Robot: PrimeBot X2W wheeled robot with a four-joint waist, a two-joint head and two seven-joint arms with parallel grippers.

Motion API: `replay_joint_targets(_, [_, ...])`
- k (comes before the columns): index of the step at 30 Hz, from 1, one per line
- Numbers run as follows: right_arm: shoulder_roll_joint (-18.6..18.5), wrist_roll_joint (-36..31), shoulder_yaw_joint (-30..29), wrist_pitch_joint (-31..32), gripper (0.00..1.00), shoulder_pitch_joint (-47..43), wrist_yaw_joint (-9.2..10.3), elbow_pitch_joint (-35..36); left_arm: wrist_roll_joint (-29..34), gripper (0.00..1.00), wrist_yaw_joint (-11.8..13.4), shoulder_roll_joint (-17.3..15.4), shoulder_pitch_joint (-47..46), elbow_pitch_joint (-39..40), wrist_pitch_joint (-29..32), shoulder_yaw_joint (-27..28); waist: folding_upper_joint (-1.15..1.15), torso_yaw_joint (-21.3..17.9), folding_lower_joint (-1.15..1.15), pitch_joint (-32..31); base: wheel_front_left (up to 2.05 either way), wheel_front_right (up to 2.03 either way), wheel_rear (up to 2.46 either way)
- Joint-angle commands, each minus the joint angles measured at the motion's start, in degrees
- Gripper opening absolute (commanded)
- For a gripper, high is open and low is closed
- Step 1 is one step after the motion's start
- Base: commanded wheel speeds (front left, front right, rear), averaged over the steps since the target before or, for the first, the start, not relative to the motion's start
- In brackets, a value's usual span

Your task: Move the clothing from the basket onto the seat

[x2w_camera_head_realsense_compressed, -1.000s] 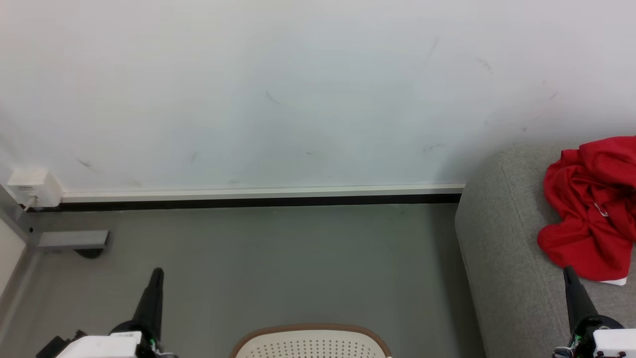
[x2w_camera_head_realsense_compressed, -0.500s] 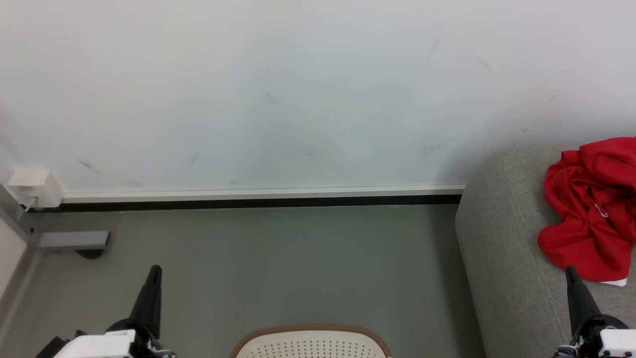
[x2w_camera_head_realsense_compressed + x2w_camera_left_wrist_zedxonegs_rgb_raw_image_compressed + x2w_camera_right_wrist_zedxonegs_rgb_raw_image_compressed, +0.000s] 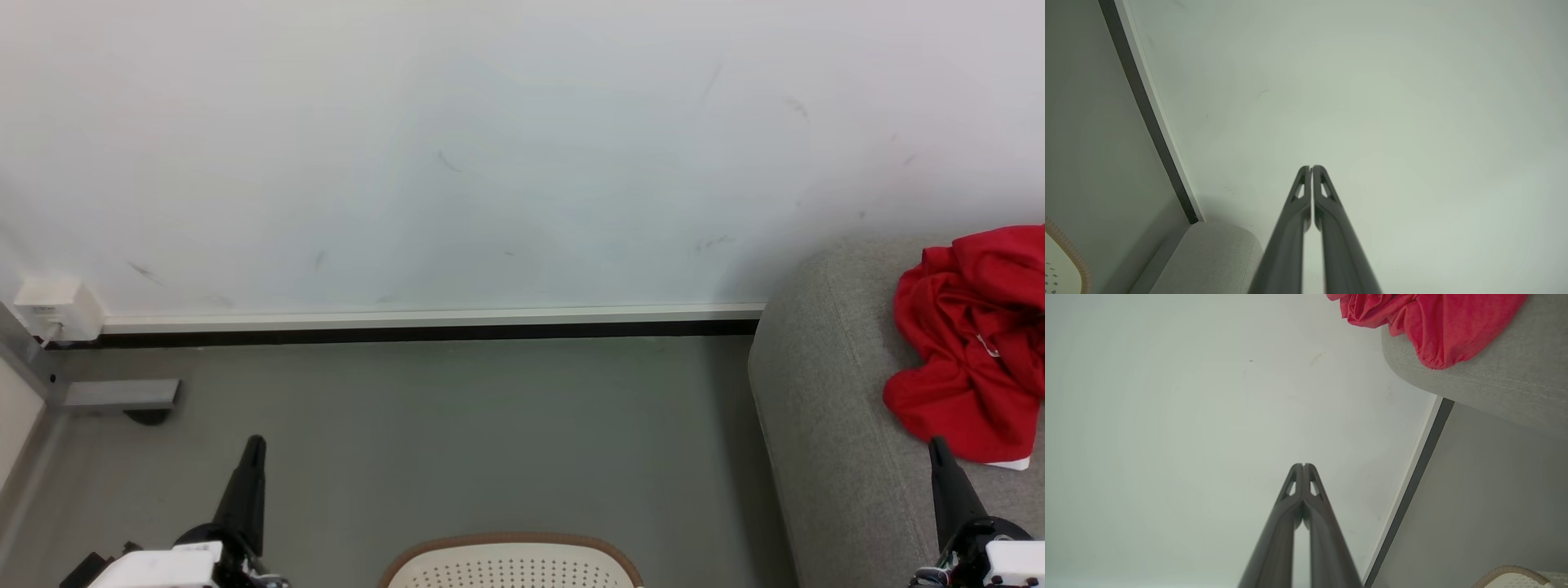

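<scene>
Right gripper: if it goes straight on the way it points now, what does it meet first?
Probably the white wall: the shut right gripper aims at it, with the clothing on the seat off to one side. Depth is unclear.

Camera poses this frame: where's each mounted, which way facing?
Head: on the head, facing forward-down at wall, floor, basket, grey sofa bearing the red garment; left tool and right tool, both shut, rise at the bottom.
Left wrist: along the shut left tool toward the wall.
Right wrist: along the shut right tool toward the wall.
Shared: both wrist views catch the grey sofa and basket.
</scene>
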State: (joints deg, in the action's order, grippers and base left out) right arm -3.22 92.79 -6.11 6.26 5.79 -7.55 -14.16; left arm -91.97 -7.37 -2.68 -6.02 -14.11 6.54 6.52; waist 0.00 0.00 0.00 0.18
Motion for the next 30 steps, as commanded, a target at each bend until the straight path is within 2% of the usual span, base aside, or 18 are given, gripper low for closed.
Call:
replay_joint_targets(1, [0.1, -0.1, -0.3, 0.1, 0.0, 0.7, 0.12, 0.3, -0.8, 0.0, -0.3, -0.4, -0.4, 0.1, 0.2, 0.1, 0.0, 0.0, 0.0, 0.0, 0.0, 0.0, 0.0])
replay_joint_targets(30, [0.2, -0.3, -0.4, 0.2, 0.0, 0.7, 0.12, 0.3, -0.8, 0.0, -0.3, -0.4, -0.4, 0.1, 0.2, 0.1, 0.0, 0.0, 0.0, 0.0, 0.0, 0.0, 0.0])
